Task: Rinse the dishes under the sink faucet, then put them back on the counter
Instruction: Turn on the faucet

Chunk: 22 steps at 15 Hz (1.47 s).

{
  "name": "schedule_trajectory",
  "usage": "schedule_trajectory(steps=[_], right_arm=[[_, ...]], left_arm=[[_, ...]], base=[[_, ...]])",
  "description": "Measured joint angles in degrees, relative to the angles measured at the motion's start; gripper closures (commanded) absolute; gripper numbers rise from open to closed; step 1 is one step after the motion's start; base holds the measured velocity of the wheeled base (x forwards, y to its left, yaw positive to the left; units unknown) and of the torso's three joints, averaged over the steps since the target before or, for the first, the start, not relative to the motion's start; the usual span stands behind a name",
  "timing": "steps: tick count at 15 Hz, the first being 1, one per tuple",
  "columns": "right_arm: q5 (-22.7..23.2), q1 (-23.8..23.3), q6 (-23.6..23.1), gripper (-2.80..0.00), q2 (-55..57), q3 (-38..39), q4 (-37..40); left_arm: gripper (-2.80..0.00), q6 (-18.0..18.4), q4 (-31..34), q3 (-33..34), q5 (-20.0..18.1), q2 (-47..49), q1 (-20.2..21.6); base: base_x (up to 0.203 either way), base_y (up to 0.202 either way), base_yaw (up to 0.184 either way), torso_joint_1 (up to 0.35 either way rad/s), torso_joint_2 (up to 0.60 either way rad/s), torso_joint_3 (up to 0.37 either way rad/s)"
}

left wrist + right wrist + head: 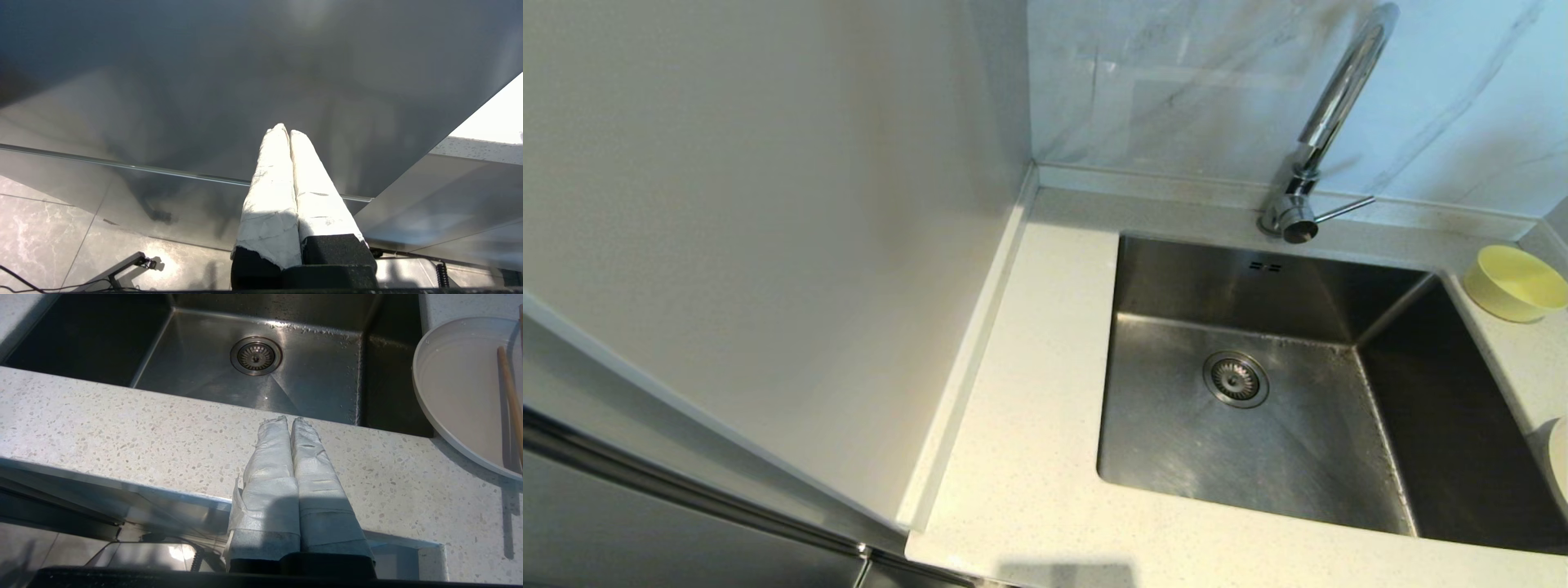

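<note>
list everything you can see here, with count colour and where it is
bowl: 1, pale yellow, counter right of the sink, near the back
plate: 1, cream-white, counter right of the sink, nearer the front
stick: 1, tan, lying in the plate
faucet: 1, chrome, behind the sink
sink: 1, steel, set in the counter
counter: 1, speckled off-white
left gripper: 1, white-wrapped, shut, in front of the grey panel left of the counter
right gripper: 1, white-wrapped, shut, over the counter's front edge

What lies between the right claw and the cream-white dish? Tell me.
Only bare speckled counter, as the right wrist view shows. The shut right claw hangs over the counter's front strip, and the dish sits apart beside the sink.
</note>
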Motion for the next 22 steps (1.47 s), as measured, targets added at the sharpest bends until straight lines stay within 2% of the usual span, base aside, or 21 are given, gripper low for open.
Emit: schedule_trajectory(steps=[7,9,12,14,16,19,22], right_arm=[[-0.34,-0.06,-0.71,0.00,0.00,-0.19,0.40],[-0.42,-0.04,0.08,0.00,1.04,-3.11,1.99],[-0.14,0.00,5.90,0.00,9.36,-15.14,2.02],[-0.18,0.00,10.95,0.00,18.37,-25.46,2.34],[-1.41,-0.04,14.09,0.00,28.61,-35.21,3.54],[-6.32,-0.13,16.40,0.00,43.59,-46.39,3.87],[-12.61,-0.13,17.71,0.00,56.44,-53.87,-2.71]], left_arm=[[0.00,0.00,0.00,0.00,0.00,0.00,0.00],[0.00,0.05,0.00,0.00,0.00,0.00,0.00],[0.00,0.03,0.00,0.00,-0.02,0.00,0.00],[0.00,0.01,0.00,0.00,0.00,0.00,0.00],[0.00,-0.02,0.00,0.00,0.00,0.00,0.00],[0.00,-0.02,0.00,0.00,0.00,0.00,0.00],[0.00,-0.05,0.00,0.00,0.00,0.00,0.00]], base=[[0.000,0.000,0.000,0.000,0.00,0.000],[0.000,0.000,0.000,0.000,0.00,0.000],[0.000,0.000,0.000,0.000,0.00,0.000],[0.000,0.000,0.000,0.000,0.00,0.000],[0.000,0.000,0.000,0.000,0.00,0.000],[0.000,0.000,0.000,0.000,0.00,0.000],[0.000,0.000,0.000,0.000,0.00,0.000]])
